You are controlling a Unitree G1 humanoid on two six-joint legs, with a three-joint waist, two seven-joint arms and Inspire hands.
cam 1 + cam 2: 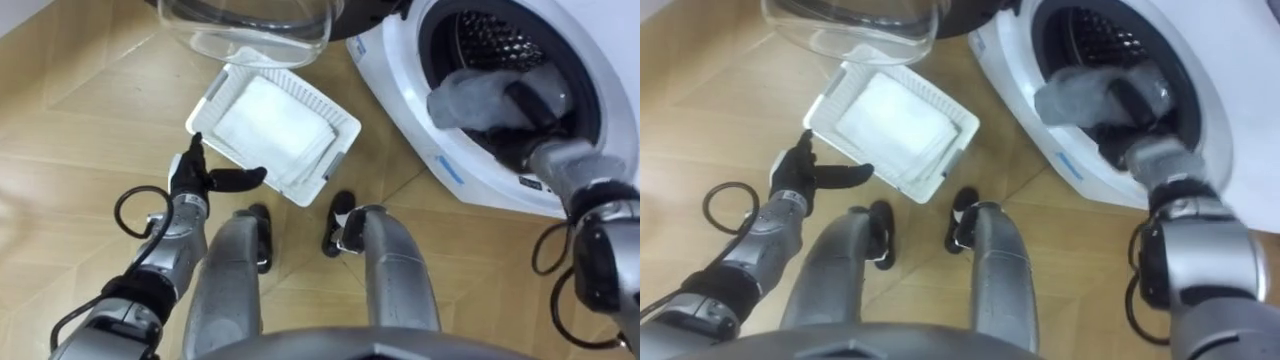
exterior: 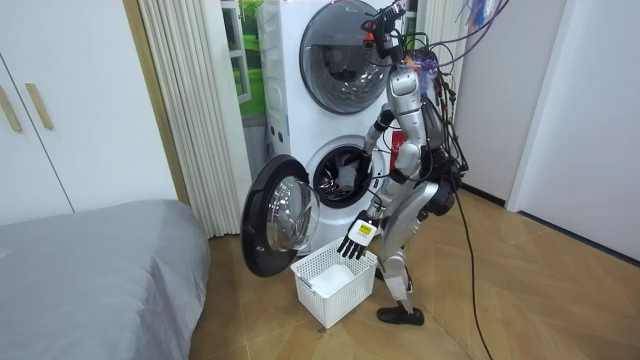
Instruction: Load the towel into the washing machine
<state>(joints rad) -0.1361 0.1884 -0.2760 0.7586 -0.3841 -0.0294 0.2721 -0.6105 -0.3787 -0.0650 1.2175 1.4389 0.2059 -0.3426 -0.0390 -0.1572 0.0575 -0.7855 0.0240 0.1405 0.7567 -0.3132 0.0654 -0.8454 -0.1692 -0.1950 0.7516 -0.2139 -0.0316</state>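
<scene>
Left eye view has my right robot hand point(image 1: 535, 105) up at the mouth of the drum point(image 1: 500, 40) of the washing machine point(image 1: 400, 70), fingers wrapped round the grey towel point(image 1: 475, 100) as far as I can make out. The towel's long axis runs sideways across the opening. Its bunched end sticks out to the left of the hand, about level with the front lip rather than deep inside. So I reckon the move is straight forward into the drum, then let go.

Left robot hand point(image 1: 190, 180) has straight fingers and holds nothing. It's just beside the near edge of the basket point(image 1: 300, 92) on the floor point(image 1: 80, 120), well apart from the towel. White cloth point(image 1: 270, 125) lies in that basket.

Room view adds the stance: the robot is standing right at the lower machine with the basket at its feet, and the door point(image 2: 275, 215) is swung wide to the room view's left.
</scene>
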